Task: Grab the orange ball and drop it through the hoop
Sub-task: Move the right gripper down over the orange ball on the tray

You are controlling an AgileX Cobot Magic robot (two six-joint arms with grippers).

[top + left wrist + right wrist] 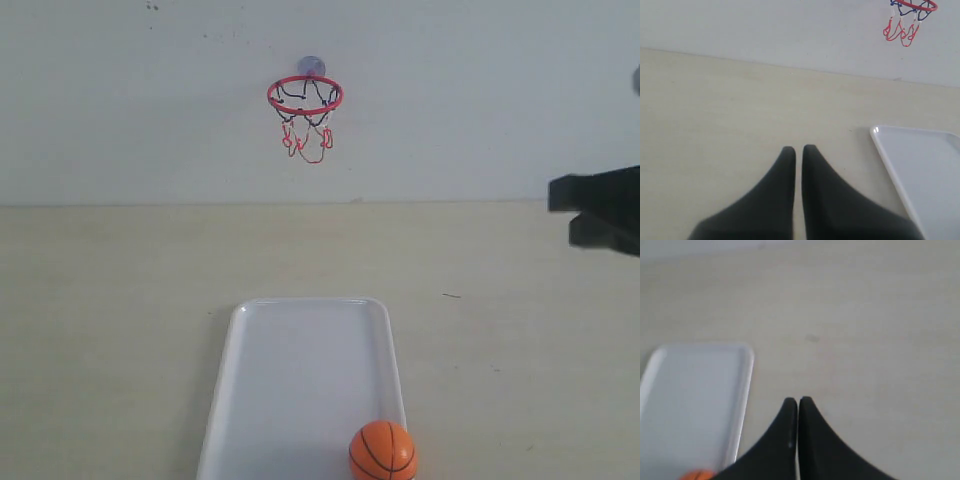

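orange ball point(382, 451) with black seams, red-ringed hoop point(305, 108), white tray point(300, 380)

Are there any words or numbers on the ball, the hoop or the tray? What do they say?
None: no word, number, brand or sign can be read in any view.
orange ball: only black seam lines, no writing seen.
hoop: red ring and string net, no label seen.
white tray: plain, nothing printed.
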